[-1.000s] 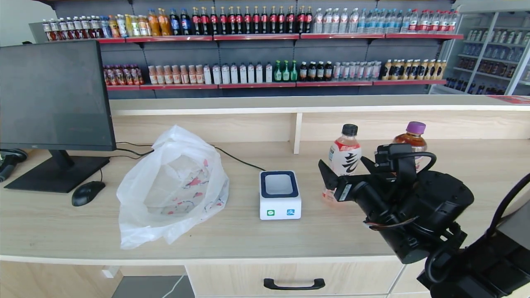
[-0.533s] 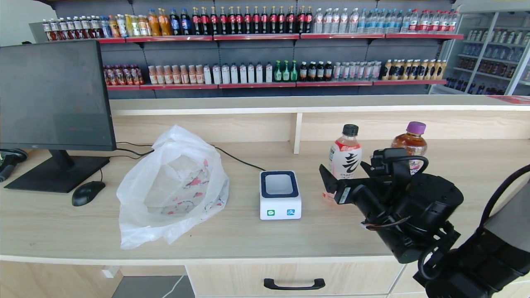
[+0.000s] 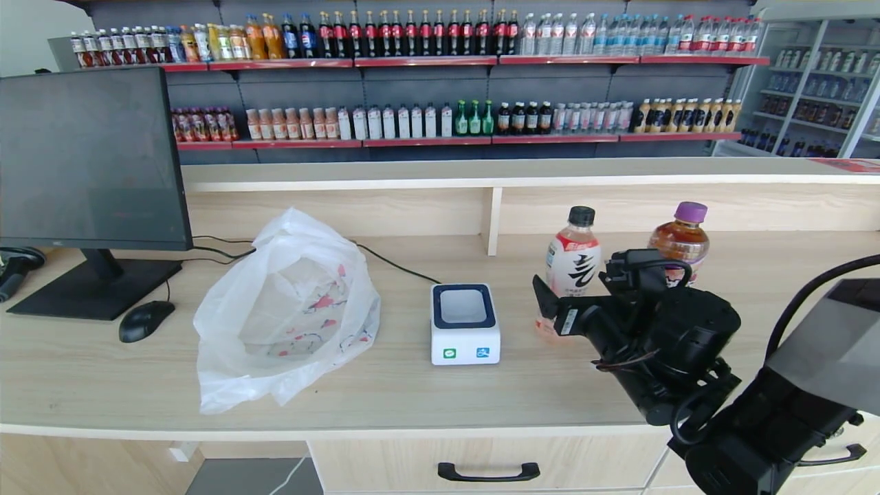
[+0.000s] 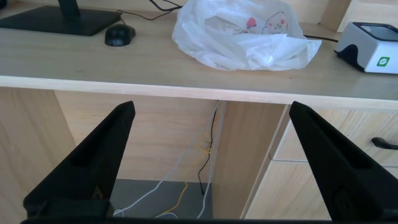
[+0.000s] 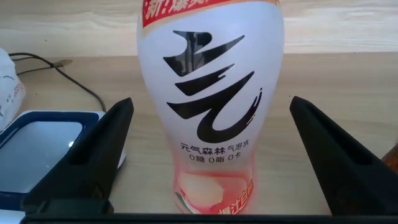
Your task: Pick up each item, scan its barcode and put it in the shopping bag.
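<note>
A white and pink bottle (image 3: pixel 572 265) with a black cap stands on the counter right of the scanner (image 3: pixel 465 323). Behind it, further right, is an amber bottle (image 3: pixel 680 240) with a purple cap. My right gripper (image 3: pixel 581 289) is open at the white bottle, level with its lower half. In the right wrist view the bottle (image 5: pixel 208 74) fills the gap ahead of the right gripper (image 5: pixel 211 109), and neither finger touches it. The white shopping bag (image 3: pixel 289 316) lies left of the scanner. My left gripper (image 4: pixel 211 112) hangs open below the counter's front edge.
A monitor (image 3: pixel 89 158) and a mouse (image 3: pixel 144 320) sit at the counter's left end. A cable (image 3: pixel 395 265) runs from the scanner behind the bag. A raised ledge with a divider (image 3: pixel 491 220) backs the counter. Drawers with a handle (image 3: pixel 488 473) are below.
My right arm has moved forward and a little left, bringing the open gripper closer around the white bottle. The bottles, bag and scanner have stayed put.
</note>
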Available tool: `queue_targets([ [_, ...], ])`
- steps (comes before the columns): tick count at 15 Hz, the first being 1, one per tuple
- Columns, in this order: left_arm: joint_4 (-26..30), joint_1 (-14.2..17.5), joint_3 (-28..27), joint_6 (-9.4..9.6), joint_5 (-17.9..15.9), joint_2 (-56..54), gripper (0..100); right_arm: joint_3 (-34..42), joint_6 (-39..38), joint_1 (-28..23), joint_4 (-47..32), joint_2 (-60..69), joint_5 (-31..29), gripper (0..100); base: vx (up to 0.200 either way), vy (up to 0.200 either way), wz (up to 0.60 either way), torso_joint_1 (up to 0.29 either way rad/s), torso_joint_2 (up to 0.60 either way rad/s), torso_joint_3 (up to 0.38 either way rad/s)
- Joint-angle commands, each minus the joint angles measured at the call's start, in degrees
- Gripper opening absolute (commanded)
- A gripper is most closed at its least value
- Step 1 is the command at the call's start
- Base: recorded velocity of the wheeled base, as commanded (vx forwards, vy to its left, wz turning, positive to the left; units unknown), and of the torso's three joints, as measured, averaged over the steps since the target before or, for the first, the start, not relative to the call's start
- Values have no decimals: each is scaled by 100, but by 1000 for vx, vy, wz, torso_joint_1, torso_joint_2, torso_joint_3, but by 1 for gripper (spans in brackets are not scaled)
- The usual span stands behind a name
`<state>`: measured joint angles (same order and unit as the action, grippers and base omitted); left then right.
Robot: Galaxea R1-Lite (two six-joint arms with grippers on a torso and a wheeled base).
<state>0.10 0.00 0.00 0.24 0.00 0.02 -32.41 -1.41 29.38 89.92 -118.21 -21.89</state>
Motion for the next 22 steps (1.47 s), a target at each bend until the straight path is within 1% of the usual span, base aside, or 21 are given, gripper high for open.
queue_targets([
  [1,-1,0,0,2,0,-2,100,-107,1,6,8,-114,1,100,0,0,0,0,0,0],
  [6,-1,0,0,2,0,-2,100,-432,1,-38,8,-448,1,100,0,0,0,0,0,0],
  [19,-1,0,0,2,0,-2,100,-854,1,-90,8,-817,1,100,0,0,0,0,0,0],
  [20,-1,0,0,2,0,-2,100,-872,1,-81,8,-835,1,0,0,0,0,0,0,0],
  [22,-1,0,0,2,0,-2,100,-898,-17,-90,8,-826,1,0,0,0,0,0,0,0],
])
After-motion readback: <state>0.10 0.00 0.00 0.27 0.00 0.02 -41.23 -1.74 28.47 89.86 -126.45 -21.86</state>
